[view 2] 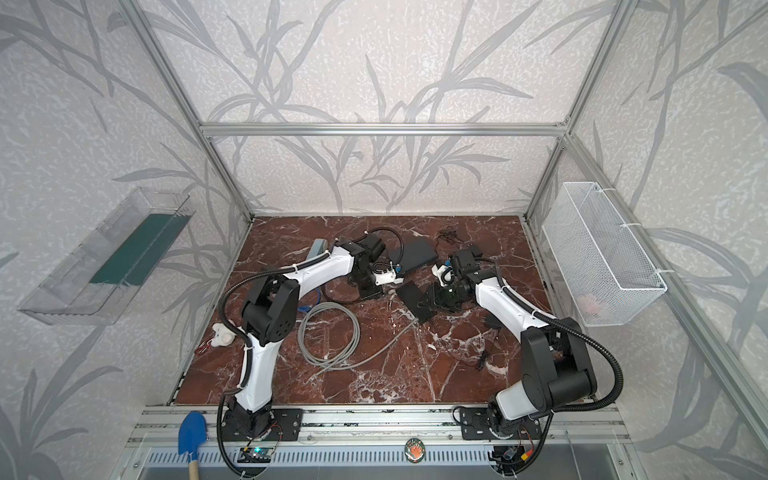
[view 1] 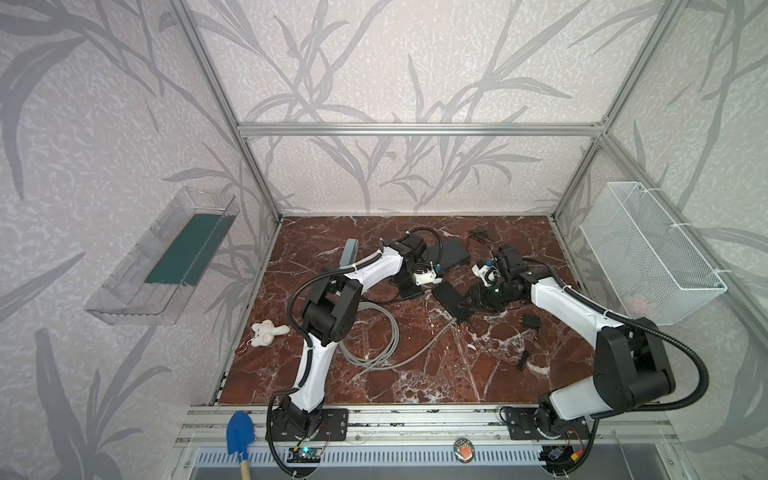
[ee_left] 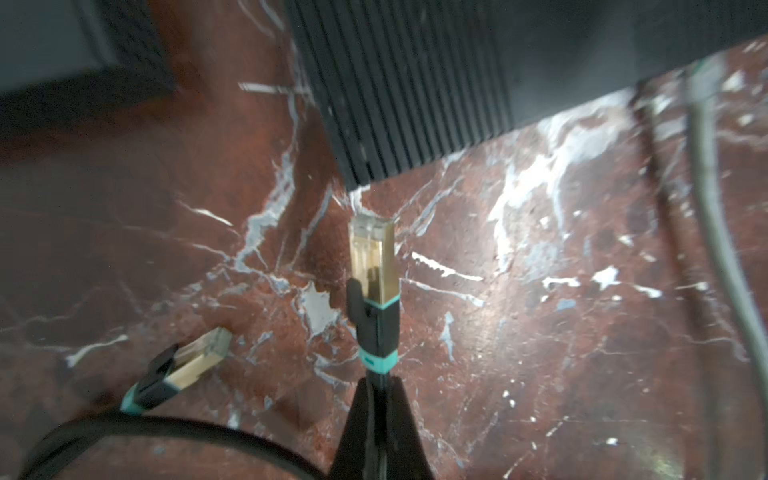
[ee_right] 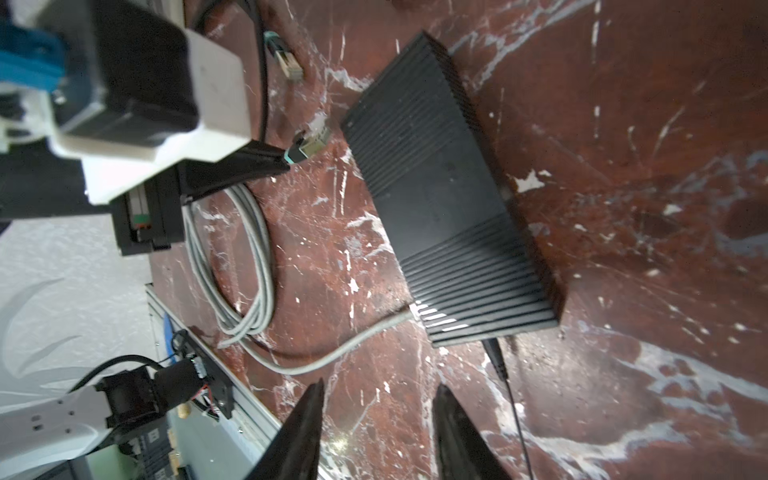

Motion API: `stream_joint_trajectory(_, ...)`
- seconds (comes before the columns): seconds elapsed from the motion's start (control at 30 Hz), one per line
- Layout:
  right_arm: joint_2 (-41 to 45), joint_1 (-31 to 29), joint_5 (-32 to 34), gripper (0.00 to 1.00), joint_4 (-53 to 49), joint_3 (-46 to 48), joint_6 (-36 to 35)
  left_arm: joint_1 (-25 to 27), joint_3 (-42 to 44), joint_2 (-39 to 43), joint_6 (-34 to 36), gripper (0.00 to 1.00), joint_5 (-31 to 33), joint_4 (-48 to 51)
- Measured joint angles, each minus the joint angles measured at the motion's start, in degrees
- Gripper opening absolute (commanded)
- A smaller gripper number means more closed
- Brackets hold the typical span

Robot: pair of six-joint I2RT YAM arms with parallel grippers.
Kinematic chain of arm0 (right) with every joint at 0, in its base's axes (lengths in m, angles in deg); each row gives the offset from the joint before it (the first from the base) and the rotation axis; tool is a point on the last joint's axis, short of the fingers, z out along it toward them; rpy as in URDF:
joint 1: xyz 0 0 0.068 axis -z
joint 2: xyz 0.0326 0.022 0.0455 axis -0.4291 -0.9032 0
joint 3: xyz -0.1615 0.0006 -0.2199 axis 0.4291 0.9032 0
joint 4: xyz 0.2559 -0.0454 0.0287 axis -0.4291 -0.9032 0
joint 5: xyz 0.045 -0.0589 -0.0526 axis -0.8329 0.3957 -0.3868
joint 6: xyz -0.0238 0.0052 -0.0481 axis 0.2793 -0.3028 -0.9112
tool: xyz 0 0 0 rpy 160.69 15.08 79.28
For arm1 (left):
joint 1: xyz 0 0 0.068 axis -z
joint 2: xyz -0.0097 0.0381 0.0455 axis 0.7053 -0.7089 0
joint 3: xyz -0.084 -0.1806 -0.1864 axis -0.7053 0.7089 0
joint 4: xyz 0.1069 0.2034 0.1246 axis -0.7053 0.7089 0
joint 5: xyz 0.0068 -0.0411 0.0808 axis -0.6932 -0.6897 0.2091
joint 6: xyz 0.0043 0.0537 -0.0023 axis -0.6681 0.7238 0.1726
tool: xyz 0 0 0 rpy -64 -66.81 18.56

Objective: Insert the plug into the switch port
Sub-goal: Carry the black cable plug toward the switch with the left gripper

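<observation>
A gold plug (ee_left: 372, 266) with a black and teal boot sticks out from my left gripper (ee_left: 379, 380), which is shut on the black cable just behind the boot. The plug's tip hangs a short way from a corner of the black ribbed switch (ee_left: 415, 83), apart from it. The right wrist view shows the same plug (ee_right: 309, 143) beside the switch (ee_right: 449, 208). My right gripper (ee_right: 378, 399) is open and empty, above the table off the switch's near end. In both top views the switch (view 1: 451, 297) (view 2: 415, 299) lies between the two grippers. Its ports do not show.
The black cable's second plug (ee_left: 195, 361) lies loose on the marble. A coiled grey cable (view 1: 374, 336) runs into the switch. Another black box (view 1: 451, 251) sits behind. A white plush toy (view 1: 268, 332), a small black adapter (view 1: 531, 322) and a wire basket (view 1: 648, 253) are around.
</observation>
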Motion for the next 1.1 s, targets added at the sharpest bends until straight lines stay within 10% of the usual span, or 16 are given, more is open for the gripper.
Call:
stream_joint_trajectory(0.57,1.42,0.61,-3.34,0.41,29.94,9.90,27.02,3.63,11.10,12.70,-6.47,0.00,-7.58,-10.86)
stream_joint_trajectory(1.1,1.18,0.02,-4.57,0.35,38.14,12.13,31.80,5.38,12.52,12.81,-8.52,0.00,-8.13,-14.56)
